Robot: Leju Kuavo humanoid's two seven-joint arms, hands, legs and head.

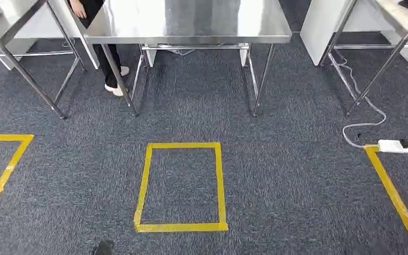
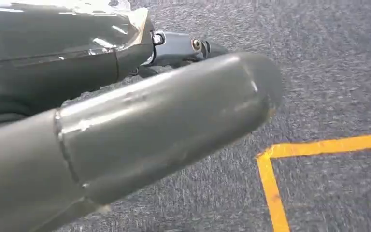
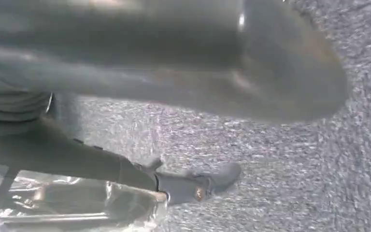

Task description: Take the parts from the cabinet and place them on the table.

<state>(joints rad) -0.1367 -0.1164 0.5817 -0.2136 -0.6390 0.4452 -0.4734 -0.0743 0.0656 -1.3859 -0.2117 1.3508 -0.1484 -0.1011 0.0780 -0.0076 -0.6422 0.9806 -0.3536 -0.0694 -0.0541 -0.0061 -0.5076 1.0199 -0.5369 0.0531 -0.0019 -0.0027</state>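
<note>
On the far side of the grey carpet (image 1: 276,175), in the head view, stands a steel table (image 1: 191,24) with a bare, shiny top and thin metal legs; more steel tables stand off to the left (image 1: 0,26) and to the right (image 1: 398,21). A person (image 1: 103,48) in dark trousers and pale shoes stands behind the middle table's left corner. A rectangle of yellow tape (image 1: 181,186) is marked on the carpet in front of the middle table, with parts of other taped outlines at the left (image 1: 5,164) and right (image 1: 393,191) edges. A white cable (image 1: 361,106) runs from under the right table down to a white power strip (image 1: 393,146) lying on the right tape line. No parts can be made out on the table, and where they are cannot be told. In the left wrist view, the left hand (image 2: 149,125) hangs above the carpet: a thick grey thumb crosses the picture, a darker finger (image 2: 183,48) lies stretched out behind it, and nothing is in its hold. A corner of yellow tape (image 2: 275,164) lies on the carpet past it. In the right wrist view, blurred, the right hand (image 3: 174,96) likewise hangs over the carpet, its thumb broad across the picture and a darker finger (image 3: 198,186) held out straight, apart from the thumb, with nothing between them.
</note>
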